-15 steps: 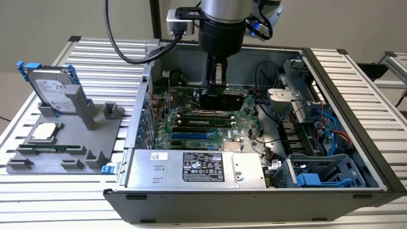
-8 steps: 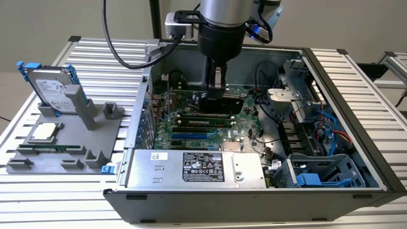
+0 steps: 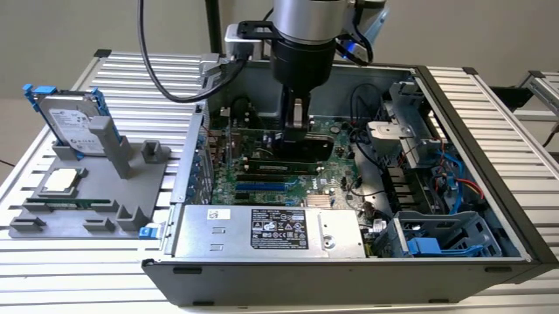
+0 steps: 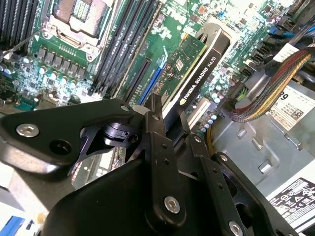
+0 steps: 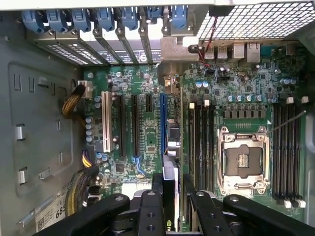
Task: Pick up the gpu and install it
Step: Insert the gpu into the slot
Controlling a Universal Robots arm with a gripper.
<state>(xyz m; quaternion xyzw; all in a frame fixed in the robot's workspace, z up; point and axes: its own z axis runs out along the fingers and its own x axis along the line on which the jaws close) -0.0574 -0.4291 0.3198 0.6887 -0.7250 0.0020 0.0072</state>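
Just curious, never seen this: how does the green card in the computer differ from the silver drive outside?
The gpu is green and black, the hard drive silver with blue rails. The gpu is inside the case, held by the gripper; the hard drive stands outside on a grey stand. Both stand on edge.

gpu (image 4: 197, 73) lower end visible below end effector (image 4: 167, 123)

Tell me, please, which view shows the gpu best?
The second wrist view: the gpu shows its black cooler and green board, held edge-on in the claw. In the first wrist view it is a thin edge; in the exterior view the claw partly hides it.
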